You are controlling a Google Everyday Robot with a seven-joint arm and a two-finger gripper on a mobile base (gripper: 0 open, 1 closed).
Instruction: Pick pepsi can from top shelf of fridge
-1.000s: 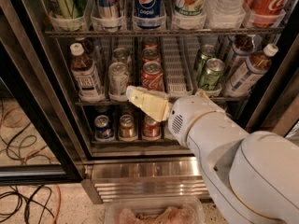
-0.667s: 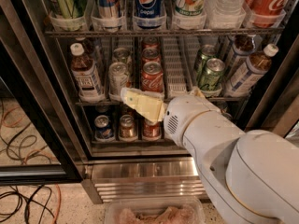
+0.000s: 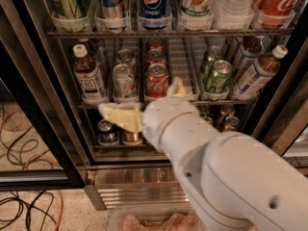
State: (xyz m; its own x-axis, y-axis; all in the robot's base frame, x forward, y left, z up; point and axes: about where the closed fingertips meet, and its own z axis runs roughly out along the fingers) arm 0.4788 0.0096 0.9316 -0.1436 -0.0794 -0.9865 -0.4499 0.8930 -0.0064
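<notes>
fridge (image 3: 130, 184), tall glass-door drinks cooler, behind the gripper | white robot arm (image 3: 231, 177) rising from lower right | grey wire top shelf (image 3: 96, 33) well above | yellowish gripper (image 3: 120, 117) before lower racks, grasp cannot be told | dark blue aluminium pepsi can (image 3: 154, 4) upright on top shelf, above and slightly right, apart

Glossy metal pepsi can (image 3: 154, 4) — matt end effector (image 3: 118, 115) below.

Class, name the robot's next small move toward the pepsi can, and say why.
Probably raise the tool: it is low, in front of the lower shelves, while the pepsi can stands well above it on the top shelf.
</notes>
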